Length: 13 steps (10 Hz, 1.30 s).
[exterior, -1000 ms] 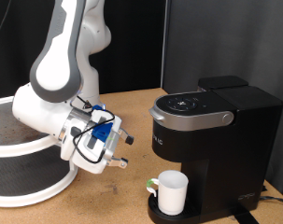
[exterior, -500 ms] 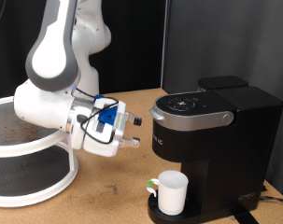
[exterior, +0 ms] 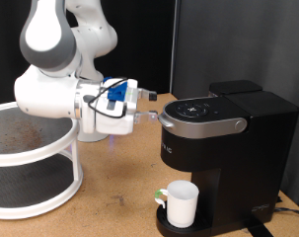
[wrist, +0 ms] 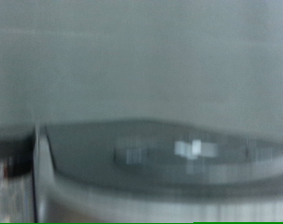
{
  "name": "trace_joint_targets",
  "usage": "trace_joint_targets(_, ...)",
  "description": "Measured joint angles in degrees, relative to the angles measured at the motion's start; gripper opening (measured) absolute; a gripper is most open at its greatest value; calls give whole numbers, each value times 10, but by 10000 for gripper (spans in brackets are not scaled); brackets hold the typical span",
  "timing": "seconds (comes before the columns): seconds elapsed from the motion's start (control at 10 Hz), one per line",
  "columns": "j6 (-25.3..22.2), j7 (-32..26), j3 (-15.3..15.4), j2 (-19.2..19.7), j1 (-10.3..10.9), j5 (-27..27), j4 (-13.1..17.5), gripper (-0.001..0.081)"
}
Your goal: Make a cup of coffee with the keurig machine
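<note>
— Where's the claw [exterior: 152,115] now?
— It has risen from low by the tabletop [exterior: 119,188] to the coffee maker [exterior: 223,138] lid's edge; its opening, I can't tell.
— And the cup [exterior: 182,203]?
— Already standing on the drip tray, under the spout.

The gripper [exterior: 146,110] stood level with the keurig machine [exterior: 220,148] lid, whose silver band blocked travel directly ahead. Below it, bare tabletop [exterior: 119,183] lay open. The cup [exterior: 181,203] occupied the drip tray. A white tiered stand [exterior: 31,158] bounded the space behind.
</note>
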Motion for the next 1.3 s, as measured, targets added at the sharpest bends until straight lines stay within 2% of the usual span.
trace_joint_targets(0.1, 12, 11, 1, -30, 0, 0, -9, 802)
trace_joint_targets(0.2, 13, 10, 1, -28, 0, 0, -9, 802)
trace_joint_targets(0.4, -22, -9, 3, -39, 0, -15, -3, 802)
trace_joint_targets(0.6, -30, -26, 18, -79, 0, -42, 5, 802)
trace_joint_targets(0.7, -29, -17, 28, -100, 0, -44, 7, 802)
trace_joint_targets(1.1, 8, 83, 69, -180, -8, -40, 12, 802)
trace_joint_targets(1.3, 14, 62, 75, -179, -8, -43, 15, 802)
